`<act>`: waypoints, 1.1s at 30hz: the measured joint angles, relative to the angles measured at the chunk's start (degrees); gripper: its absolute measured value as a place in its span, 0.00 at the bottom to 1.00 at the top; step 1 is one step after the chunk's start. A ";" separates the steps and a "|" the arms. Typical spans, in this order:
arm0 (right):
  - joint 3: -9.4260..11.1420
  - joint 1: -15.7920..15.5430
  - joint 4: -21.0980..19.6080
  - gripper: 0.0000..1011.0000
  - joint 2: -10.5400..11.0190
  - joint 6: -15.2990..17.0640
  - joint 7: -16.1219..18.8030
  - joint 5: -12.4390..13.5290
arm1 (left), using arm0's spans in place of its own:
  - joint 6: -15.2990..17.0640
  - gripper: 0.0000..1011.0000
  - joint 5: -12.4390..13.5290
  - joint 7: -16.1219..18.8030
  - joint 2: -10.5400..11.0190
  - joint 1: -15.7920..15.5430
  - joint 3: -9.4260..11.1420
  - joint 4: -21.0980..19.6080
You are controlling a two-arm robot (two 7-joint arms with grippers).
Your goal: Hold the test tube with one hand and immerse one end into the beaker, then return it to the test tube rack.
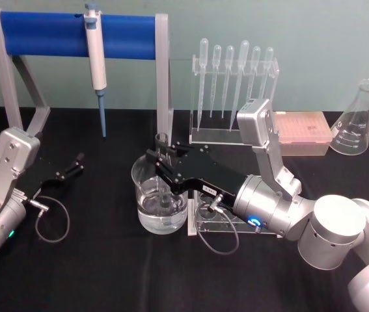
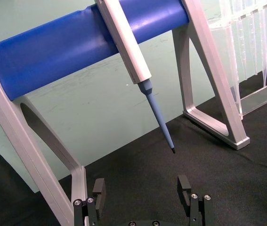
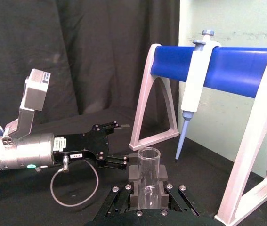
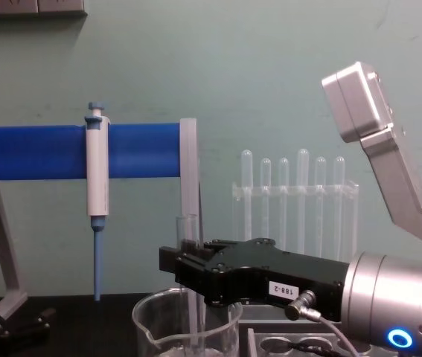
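the head view shows liquid in the one beaker (image 1: 160,201); the chest view shows the one tube (image 4: 188,245) upright, lower end inside it. the right end effector (image 1: 161,164), reaching left and level over the desk (image 1: 93,266), is clamped on the tube. the left end effector (image 1: 73,166) rests far left, fingers apart.
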 joint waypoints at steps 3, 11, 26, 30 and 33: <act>0.00 0.00 0.00 0.22 0.00 0.00 0.00 0.00 | 0.00 0.99 0.00 0.00 0.00 0.00 0.00 0.00; 0.00 0.00 0.00 0.22 0.00 0.00 0.00 0.00 | 0.00 0.99 0.00 0.00 0.00 0.00 0.00 0.00; 1.24 2.75 -8.14 0.22 1.51 4.92 0.49 1.54 | 0.00 0.99 0.00 0.00 0.00 0.00 0.00 0.00; 2.07 3.28 -11.50 0.22 2.82 6.88 -0.39 2.15 | 0.00 0.99 0.00 0.00 0.00 0.00 0.00 0.00; 3.10 3.17 -14.09 0.22 4.12 7.96 -1.17 2.96 | 0.00 0.99 0.00 0.00 0.00 0.00 0.00 0.00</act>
